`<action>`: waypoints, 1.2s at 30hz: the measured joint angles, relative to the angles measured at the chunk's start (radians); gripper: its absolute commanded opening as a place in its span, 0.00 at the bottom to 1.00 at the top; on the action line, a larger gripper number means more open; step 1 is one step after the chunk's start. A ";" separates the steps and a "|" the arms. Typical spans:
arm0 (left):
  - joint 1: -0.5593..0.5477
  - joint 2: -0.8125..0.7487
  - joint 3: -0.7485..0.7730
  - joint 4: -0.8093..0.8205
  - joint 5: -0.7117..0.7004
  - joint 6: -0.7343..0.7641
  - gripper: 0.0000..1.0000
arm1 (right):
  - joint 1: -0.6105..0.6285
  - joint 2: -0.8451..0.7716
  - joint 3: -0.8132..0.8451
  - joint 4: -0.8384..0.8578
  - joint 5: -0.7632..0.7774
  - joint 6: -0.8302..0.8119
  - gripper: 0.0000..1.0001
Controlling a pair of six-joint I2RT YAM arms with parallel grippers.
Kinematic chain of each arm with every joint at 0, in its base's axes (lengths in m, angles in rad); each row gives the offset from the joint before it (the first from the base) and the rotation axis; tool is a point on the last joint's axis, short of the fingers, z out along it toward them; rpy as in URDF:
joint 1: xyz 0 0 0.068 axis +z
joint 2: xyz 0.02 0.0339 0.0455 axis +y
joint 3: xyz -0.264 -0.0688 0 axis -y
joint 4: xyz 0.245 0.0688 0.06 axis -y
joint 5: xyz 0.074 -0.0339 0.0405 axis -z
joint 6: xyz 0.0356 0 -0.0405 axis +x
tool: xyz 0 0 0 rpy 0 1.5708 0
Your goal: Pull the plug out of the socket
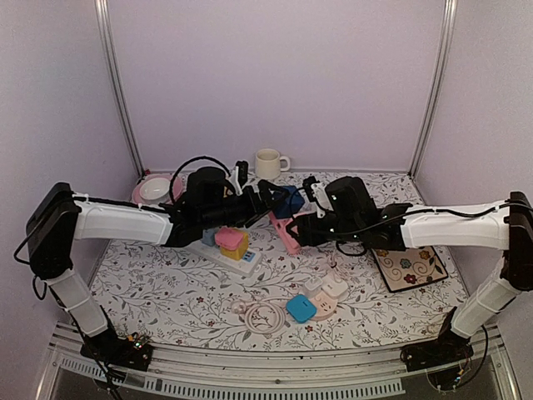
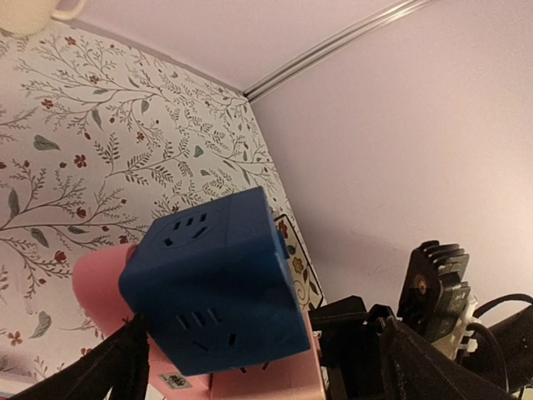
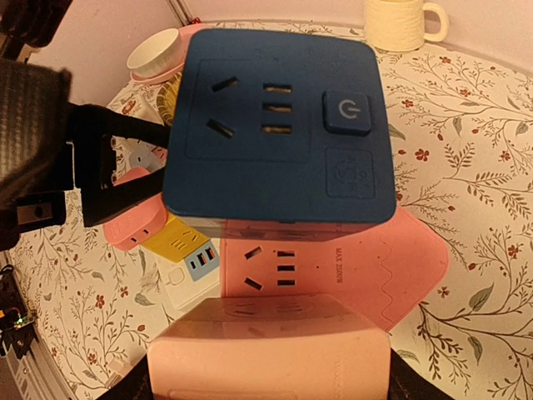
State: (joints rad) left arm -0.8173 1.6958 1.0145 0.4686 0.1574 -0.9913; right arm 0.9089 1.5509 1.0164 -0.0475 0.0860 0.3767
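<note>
A blue cube plug point(image 1: 289, 201) sits on the far end of a pink socket strip point(image 1: 287, 236), lifted off the table. In the left wrist view the cube point(image 2: 216, 279) lies between my left gripper's point(image 2: 265, 337) fingers point(image 2: 125, 362). The left finger touches it and the right finger stands apart, so the left gripper point(image 1: 271, 198) is open around it. My right gripper point(image 1: 303, 231) is shut on the pink block point(image 3: 266, 350) at the strip's near end point(image 3: 416, 267). The cube's switch face point(image 3: 279, 125) shows there.
A white strip with pink and yellow cube plugs point(image 1: 233, 244) lies under the left arm. A cream mug point(image 1: 268, 162) and a pink plate with a white bowl point(image 1: 154, 190) stand at the back. A flowered mat point(image 1: 410, 268), small adapters point(image 1: 301, 308) and a coiled white cable point(image 1: 262, 317) lie nearer.
</note>
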 measured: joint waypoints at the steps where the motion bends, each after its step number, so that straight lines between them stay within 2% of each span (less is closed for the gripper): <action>1: 0.000 0.000 0.000 -0.004 -0.010 -0.002 0.97 | 0.000 -0.003 -0.004 0.008 0.008 -0.002 0.33; 7: -0.001 -0.002 -0.006 -0.050 -0.072 -0.004 0.97 | 0.006 -0.037 -0.023 0.043 0.035 -0.010 0.33; 18: -0.033 -0.017 -0.048 -0.030 -0.082 0.019 0.96 | 0.006 -0.051 -0.029 0.055 0.035 -0.006 0.32; 28: -0.049 -0.032 -0.080 -0.012 -0.101 0.019 0.79 | 0.006 -0.105 -0.029 0.098 -0.020 0.005 0.32; 36: -0.051 -0.021 -0.079 0.021 -0.099 -0.013 0.62 | -0.002 -0.105 -0.072 0.172 -0.067 0.027 0.32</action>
State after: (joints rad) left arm -0.8688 1.6745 0.9360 0.4896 0.0582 -1.0039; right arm 0.9070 1.4456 0.9443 0.1242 0.0193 0.4034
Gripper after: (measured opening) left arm 0.659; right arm 0.637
